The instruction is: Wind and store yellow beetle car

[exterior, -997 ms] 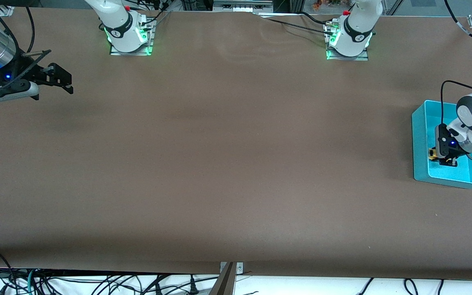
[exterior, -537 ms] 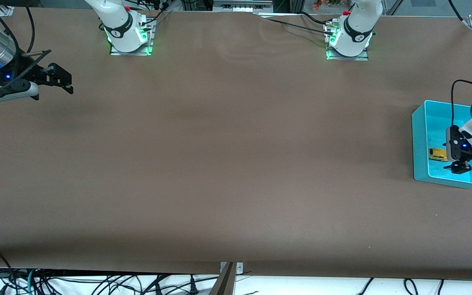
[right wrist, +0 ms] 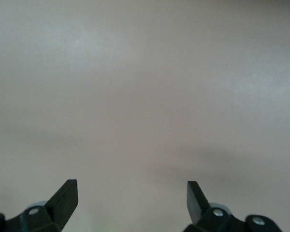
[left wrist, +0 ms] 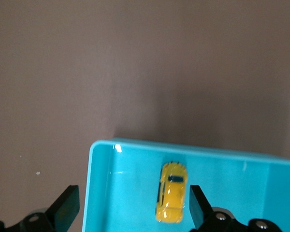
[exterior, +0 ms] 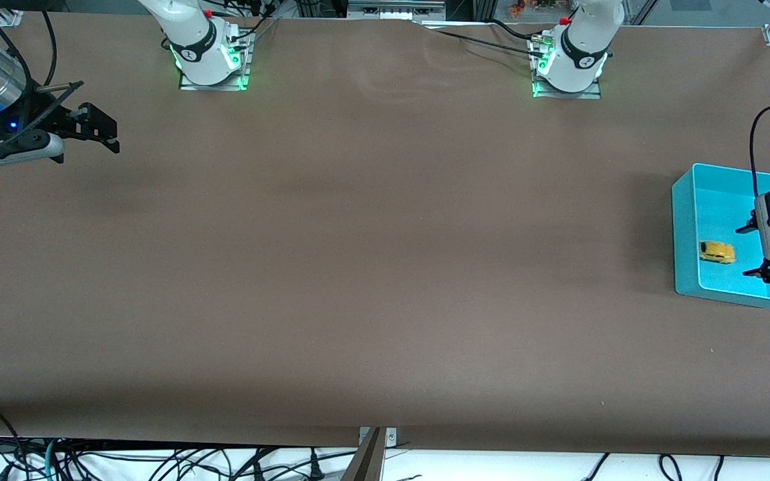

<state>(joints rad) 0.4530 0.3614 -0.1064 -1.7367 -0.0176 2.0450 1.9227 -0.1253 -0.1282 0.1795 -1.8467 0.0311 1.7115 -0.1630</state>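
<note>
One yellow beetle car (exterior: 716,252) lies in the turquoise bin (exterior: 684,227), toward the left arm's end of the table. Storing looks done; only retreat seems left. Over the bin, the left gripper (exterior: 764,251) spreads wide, empty. Waiting above bare table, the right gripper (exterior: 94,130) gapes empty too. The left arm is mostly cut off, and whether the car is wound can't be seen.

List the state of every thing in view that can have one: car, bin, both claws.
yellow beetle car: lying free on the floor of the bin, on its wheels, not held.
turquoise bin: open-topped, on the table at the left arm's end, holding only the car.
left claw: open, empty, over the bin beside the car.
right claw: open, empty, waiting over bare table at the right arm's end.
</note>
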